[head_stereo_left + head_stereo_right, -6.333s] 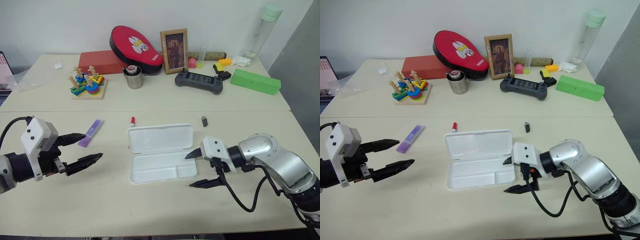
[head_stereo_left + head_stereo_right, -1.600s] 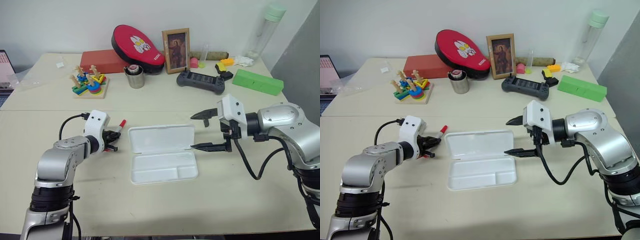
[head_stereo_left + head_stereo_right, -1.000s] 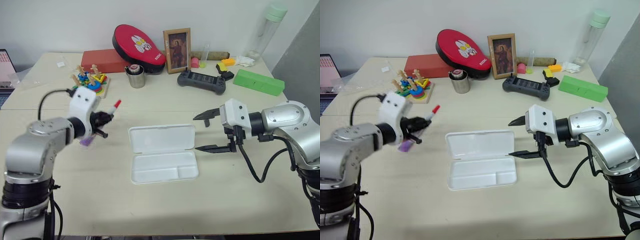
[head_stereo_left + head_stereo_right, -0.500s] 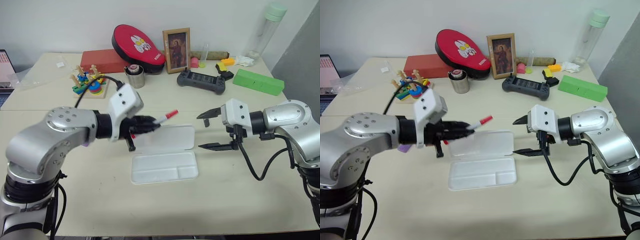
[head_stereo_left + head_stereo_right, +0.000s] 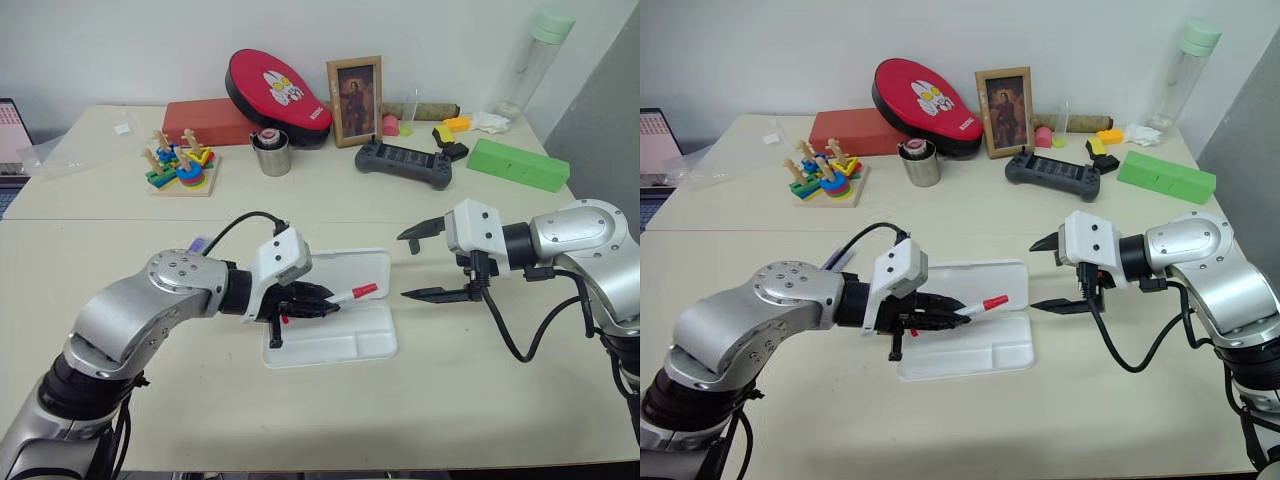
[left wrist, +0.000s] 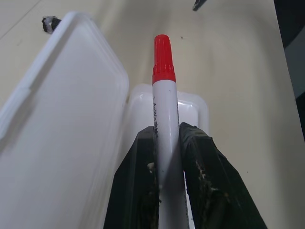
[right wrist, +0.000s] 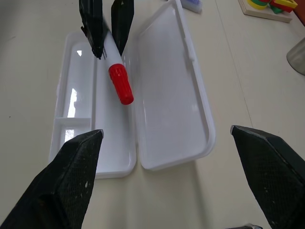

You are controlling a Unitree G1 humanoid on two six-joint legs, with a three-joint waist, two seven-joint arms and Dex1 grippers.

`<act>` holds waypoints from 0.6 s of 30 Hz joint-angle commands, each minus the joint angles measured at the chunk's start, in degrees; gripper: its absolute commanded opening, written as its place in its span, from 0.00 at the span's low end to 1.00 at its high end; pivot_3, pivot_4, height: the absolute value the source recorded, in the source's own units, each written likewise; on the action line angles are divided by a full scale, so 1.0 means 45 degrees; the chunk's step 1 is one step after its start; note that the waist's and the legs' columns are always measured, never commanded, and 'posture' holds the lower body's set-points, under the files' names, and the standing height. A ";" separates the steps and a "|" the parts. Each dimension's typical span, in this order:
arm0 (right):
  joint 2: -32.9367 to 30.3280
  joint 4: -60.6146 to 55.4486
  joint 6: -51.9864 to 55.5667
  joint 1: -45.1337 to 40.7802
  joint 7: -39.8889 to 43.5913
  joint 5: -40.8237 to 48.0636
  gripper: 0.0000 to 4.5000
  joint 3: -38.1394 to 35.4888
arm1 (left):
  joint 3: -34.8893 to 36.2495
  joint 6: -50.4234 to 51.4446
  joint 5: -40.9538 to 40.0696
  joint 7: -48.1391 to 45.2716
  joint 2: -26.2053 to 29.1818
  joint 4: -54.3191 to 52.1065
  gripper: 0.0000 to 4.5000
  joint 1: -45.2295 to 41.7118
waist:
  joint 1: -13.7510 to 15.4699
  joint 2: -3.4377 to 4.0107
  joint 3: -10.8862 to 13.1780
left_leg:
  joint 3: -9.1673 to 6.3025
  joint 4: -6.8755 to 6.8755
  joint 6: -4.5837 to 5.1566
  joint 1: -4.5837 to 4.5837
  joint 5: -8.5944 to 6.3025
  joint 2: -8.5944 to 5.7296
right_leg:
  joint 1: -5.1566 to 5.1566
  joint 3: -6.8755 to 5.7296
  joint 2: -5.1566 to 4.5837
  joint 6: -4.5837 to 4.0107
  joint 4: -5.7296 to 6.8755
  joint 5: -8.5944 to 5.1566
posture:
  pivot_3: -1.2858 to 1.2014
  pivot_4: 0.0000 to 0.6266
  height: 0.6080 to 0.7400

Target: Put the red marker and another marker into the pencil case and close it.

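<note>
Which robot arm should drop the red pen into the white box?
Left. Its gripper already holds the red marker above the open pencil case. The right gripper is open, empty, off to the case's side.

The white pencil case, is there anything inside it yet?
The pencil case lies open, and the tray parts that show look empty. The red marker hangs just above the tray, gripped by the left gripper. That gripper hides part of the tray.

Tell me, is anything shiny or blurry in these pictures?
Right wrist view: pale glare streaks shine on the pencil case tray, and that gripper's own big black fingers look soft up close. Left wrist view: the red marker is sharp, the fingers gripping it slightly blurred.
</note>
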 commanded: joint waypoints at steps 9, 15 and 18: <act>-0.0097 -0.0322 0.0024 0.0034 -0.0299 0.0058 1.00 -0.0428 | -0.1801 -0.2199 0.2324 -0.0846 -0.0303 0.1414 0.09 -0.0535 | 0.0005 0.0000 0.0000 | 0.0000 0.0000 0.0000 0.0000 0.0000 0.0000 | 0.0002 0.0001 0.0000 0.0000 0.0000 0.0000 | 0.52 0.24 1.00; -0.0055 -0.0437 0.0070 0.0094 -0.0400 0.0128 1.00 -0.0435 | -0.2269 -0.2873 0.3101 -0.1234 -0.0483 0.1779 0.09 -0.0794 | 0.0003 0.0000 0.0000 | 0.0000 0.0000 0.0000 0.0000 0.0000 0.0000 | 0.0001 0.0000 0.0000 0.0000 0.0000 0.0000 | 0.52 0.24 1.00; -0.0057 -0.0496 0.0107 0.0123 -0.0431 0.0170 1.00 -0.0450 | -0.2185 -0.2862 0.3142 -0.1345 -0.0614 0.1675 0.28 -0.0808 | 0.0002 0.0000 0.0000 | 0.0000 0.0000 0.0000 -0.0001 0.0000 0.0000 | 0.0001 0.0001 0.0000 0.0000 0.0000 0.0000 | 0.52 0.24 1.00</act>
